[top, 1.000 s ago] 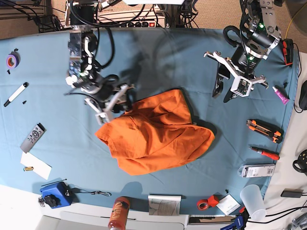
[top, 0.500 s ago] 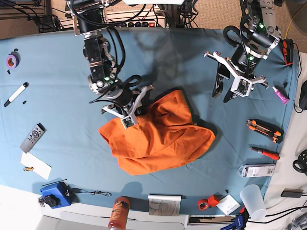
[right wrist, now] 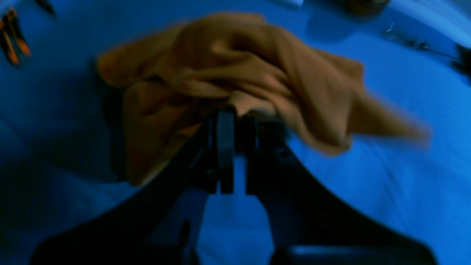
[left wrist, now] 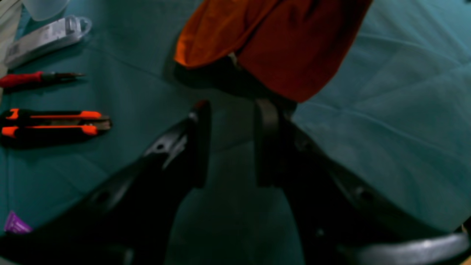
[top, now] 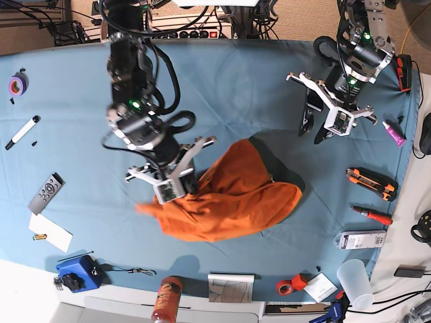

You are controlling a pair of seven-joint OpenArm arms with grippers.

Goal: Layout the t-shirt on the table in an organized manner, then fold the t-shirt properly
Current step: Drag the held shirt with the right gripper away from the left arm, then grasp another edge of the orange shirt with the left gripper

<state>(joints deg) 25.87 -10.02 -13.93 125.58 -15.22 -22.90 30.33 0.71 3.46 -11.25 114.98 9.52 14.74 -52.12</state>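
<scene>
Clearly the right hand (top: 183, 191) is the nearer one: it is at the t-shirt (top: 232, 214) itself, while the left hand (top: 314, 130) hangs well apart from the cloth. Seen in the base view, the bulk of the t-shirt lies toward four o'clock from the right hand, with a raised flap toward two o'clock. From the left hand, the garment lies toward eight o'clock. Its crumpled long axis runs roughly from nine to three o'clock across the surface (top: 74, 161), so drawing it out along that line probably calls for the left hand to come down toward the three o'clock end, while the right hand keeps its grip.

The right hand is pinching a fold of the t-shirt between its fingers; the left hand's fingers stand moderately spread, with nothing between them. In the left wrist view, the near edge of the garment sits around twelve to one o'clock beyond those fingers, and a small pale tag (left wrist: 234, 59) shows at that edge, which suggests the neckline is there.

Much is hard to read. The right wrist view is dark and blurred, the end at nine o'clock smears in the base view, and the left wrist view cuts off the cloth's far part. Which folds are sleeves and which are hem, one cannot tell, and the underside is hidden.
</scene>
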